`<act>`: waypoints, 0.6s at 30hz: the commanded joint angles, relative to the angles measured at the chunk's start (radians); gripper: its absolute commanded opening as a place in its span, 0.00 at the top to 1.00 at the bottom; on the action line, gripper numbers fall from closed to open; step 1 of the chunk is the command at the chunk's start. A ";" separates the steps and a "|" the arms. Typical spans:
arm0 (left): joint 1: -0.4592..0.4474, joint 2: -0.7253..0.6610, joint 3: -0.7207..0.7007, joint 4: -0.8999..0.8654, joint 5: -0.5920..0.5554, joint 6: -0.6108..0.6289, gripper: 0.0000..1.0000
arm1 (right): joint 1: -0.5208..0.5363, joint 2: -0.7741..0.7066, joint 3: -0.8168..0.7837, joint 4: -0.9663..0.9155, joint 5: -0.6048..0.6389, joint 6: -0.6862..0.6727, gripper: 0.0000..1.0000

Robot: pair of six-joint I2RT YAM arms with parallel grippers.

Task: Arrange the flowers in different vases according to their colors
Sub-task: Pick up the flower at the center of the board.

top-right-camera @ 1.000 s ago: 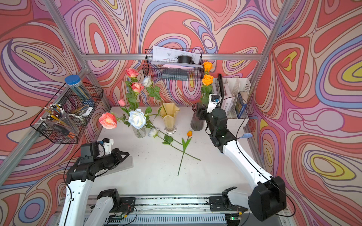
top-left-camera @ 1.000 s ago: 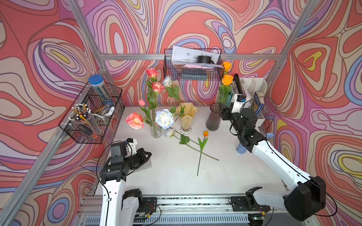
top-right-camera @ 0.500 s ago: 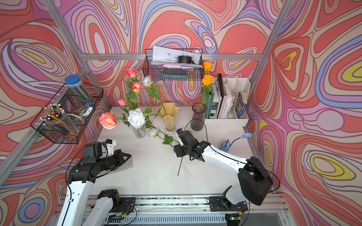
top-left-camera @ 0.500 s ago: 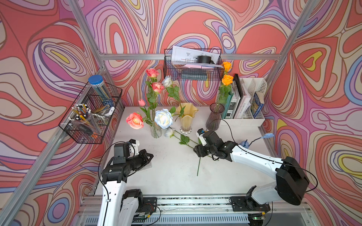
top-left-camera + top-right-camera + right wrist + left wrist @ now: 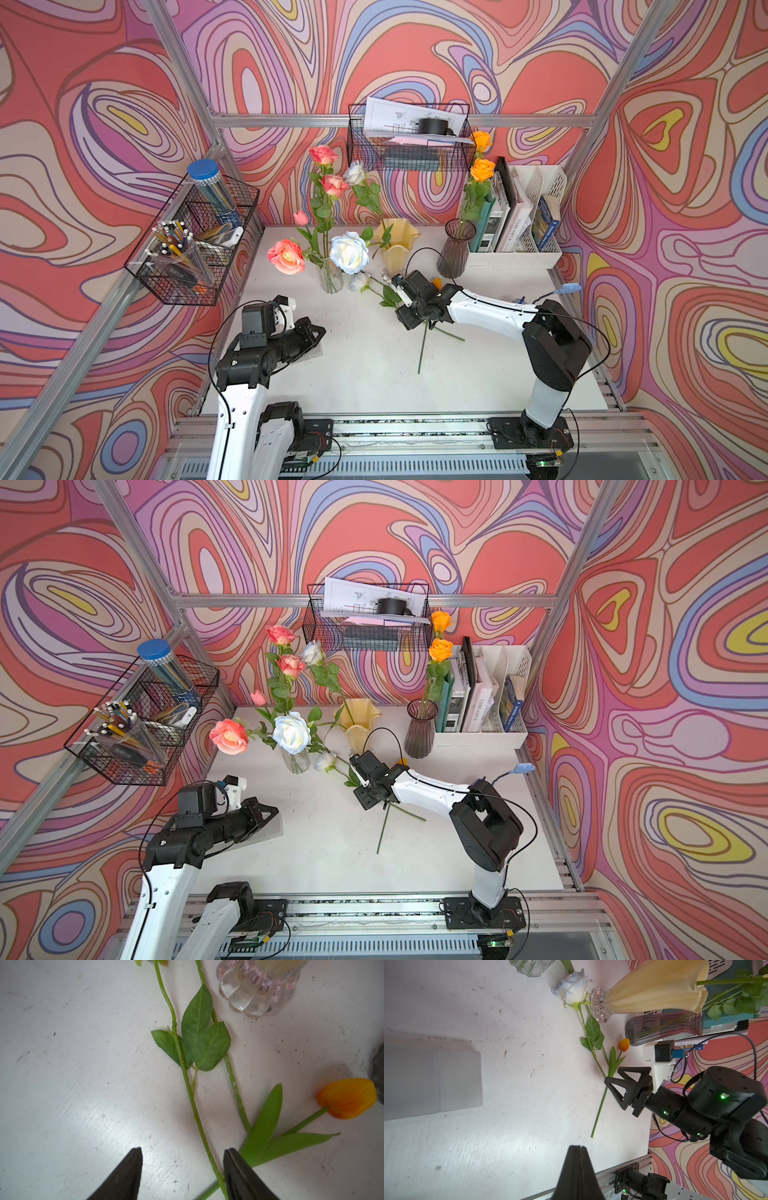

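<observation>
Three flowers lie loose on the table (image 5: 353,374) — a pale rose (image 5: 574,988), an orange tulip (image 5: 349,1098) and a third whose stem lies beside the rose's — with their green stems crossing just in front of the vases at the back edge. The right gripper (image 5: 182,1150) hangs low over that crossing, its fingers released and apart. The rose's stem runs between them, close against one finger, and nothing is clamped. The left gripper (image 5: 577,1147) hovers near the left edge, fingers clenched together on nothing.

Along the back edge stand three vases:
- The clear glass vase (image 5: 330,277) holds pink roses (image 5: 286,256).
- The yellow vase (image 5: 397,253) holds a tall white rose (image 5: 356,172).
- The purple vase (image 5: 455,253) holds two orange roses (image 5: 482,169).

A large white rose (image 5: 349,252) hangs between the first two — which vase holds it I cannot tell.
</observation>
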 commanded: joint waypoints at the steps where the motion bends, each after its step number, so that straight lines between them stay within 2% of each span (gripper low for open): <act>1: -0.007 0.007 -0.014 0.021 0.004 -0.001 1.00 | 0.002 0.058 0.049 -0.031 0.042 -0.056 0.39; 13: -0.010 0.020 -0.020 0.023 0.021 -0.001 1.00 | 0.002 0.205 0.127 -0.035 0.014 -0.073 0.61; 18: -0.064 0.028 -0.036 0.038 -0.001 -0.022 1.00 | 0.002 0.235 0.128 -0.039 0.026 -0.066 0.70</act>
